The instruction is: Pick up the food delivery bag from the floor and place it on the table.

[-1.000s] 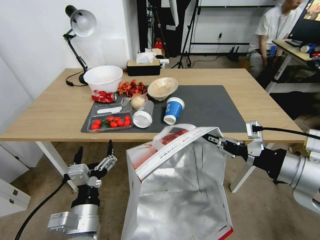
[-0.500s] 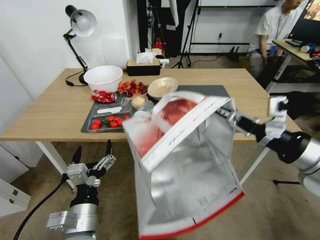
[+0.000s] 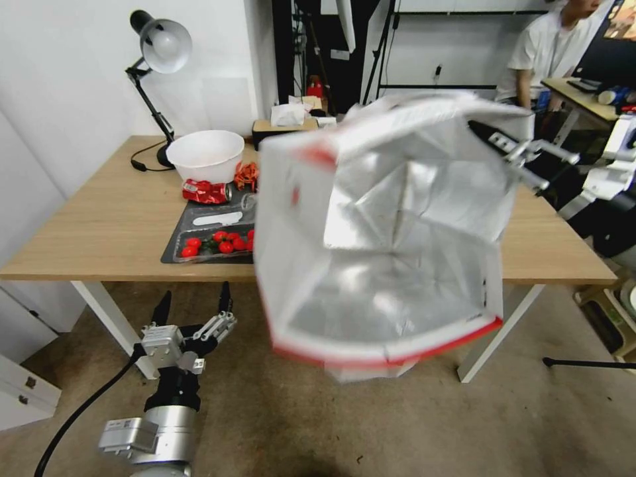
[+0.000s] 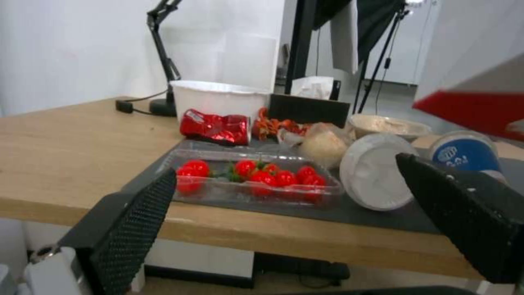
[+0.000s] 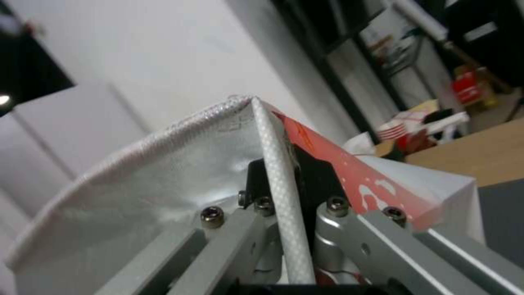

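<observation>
Above the table (image 3: 93, 218), right gripper (image 3: 493, 140) clamping food delivery bag (image 3: 384, 252) rim

Table (image 3: 99, 218) bears mat (image 3: 173, 248), bowl (image 3: 205, 154), lamp (image 3: 159, 50).

Food delivery bag (image 3: 391, 232): we see it higher than a second ago, swung up over the table (image 3: 99, 218), its open foil mouth facing us.
Right gripper (image 3: 493, 139): risen with the rim, now above table height.
</observation>
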